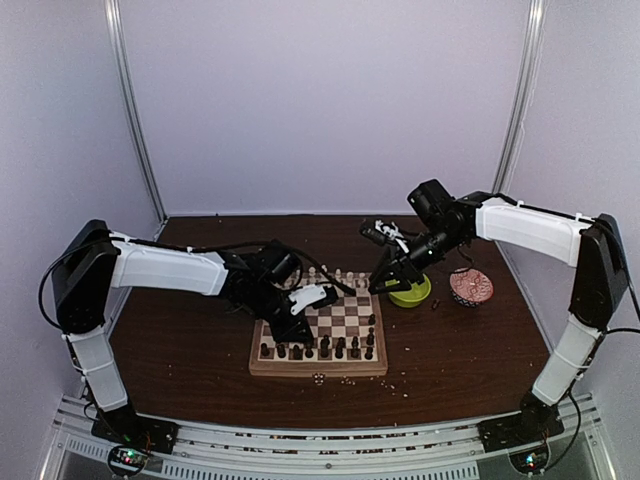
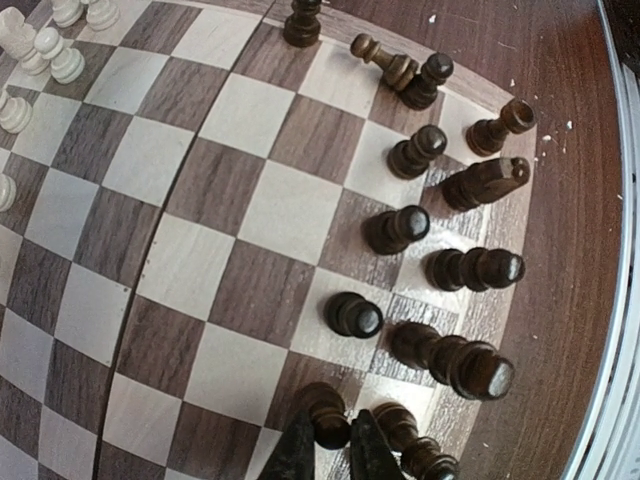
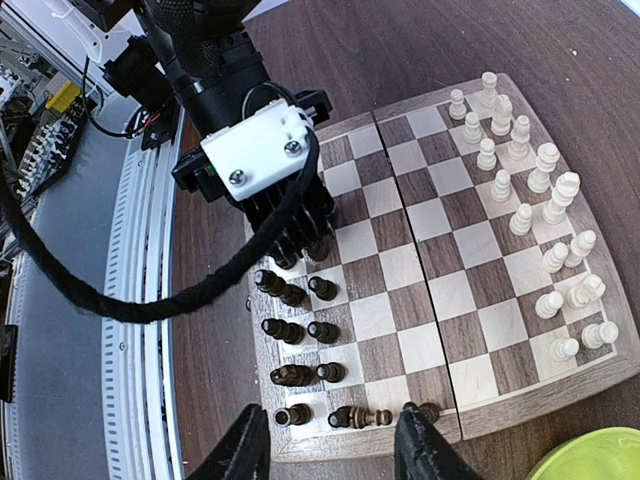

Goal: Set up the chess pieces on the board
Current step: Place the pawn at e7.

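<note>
Dark wooden worktop [image 1: 450,340], pale walls. From above, the board [image 1: 318,367] lies centred between the arms. Left wrist: left gripper [image 2: 335,450] pinches a dark brown pawn [image 2: 327,412] near the board's rim. Right wrist: right gripper [image 3: 335,450] spread, empty; cream pieces [image 3: 520,215] line the opposite rows.

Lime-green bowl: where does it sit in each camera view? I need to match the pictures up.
Top external: the lime-green bowl sits just right of the far right corner of the board, left of the red patterned bowl.
Left wrist: not in it.
Right wrist: only part of the lime-green bowl shows, cut off in the bottom right corner, just off the board.
Shared landmark: the board, seen in all three views.
</note>
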### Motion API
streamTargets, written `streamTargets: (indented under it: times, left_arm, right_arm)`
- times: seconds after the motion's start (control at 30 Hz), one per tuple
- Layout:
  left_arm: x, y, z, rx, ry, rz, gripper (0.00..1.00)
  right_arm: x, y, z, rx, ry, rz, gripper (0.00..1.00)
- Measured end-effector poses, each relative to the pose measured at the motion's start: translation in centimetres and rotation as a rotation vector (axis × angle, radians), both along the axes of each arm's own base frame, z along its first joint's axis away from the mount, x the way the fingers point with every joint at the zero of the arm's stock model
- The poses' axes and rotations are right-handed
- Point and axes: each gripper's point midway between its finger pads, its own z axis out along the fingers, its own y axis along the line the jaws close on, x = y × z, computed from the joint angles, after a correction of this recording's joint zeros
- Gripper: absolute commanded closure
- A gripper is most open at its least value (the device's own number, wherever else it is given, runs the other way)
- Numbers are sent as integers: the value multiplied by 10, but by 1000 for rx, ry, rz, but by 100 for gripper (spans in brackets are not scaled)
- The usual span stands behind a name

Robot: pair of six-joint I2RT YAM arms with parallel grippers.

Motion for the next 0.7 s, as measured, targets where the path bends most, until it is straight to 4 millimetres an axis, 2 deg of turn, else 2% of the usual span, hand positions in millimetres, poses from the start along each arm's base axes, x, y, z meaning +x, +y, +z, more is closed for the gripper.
streamTargets:
  times: [0.27, 0.43, 0.57, 0.7]
  left_arm:
    - [0, -1, 0, 7, -4, -4, 73]
    - [4, 2, 7, 20, -27, 7, 71]
    - [12, 1, 36, 18, -82, 10, 70]
    - [25, 2, 83, -4, -177, 17, 68]
  right_arm:
    - [0, 0, -3, -6, 10, 1, 56]
    - [-1, -4, -5, -18, 20, -3, 57]
    - [10, -19, -10, -58, 17, -54, 59]
    - [23, -34, -23, -139, -16, -117, 60]
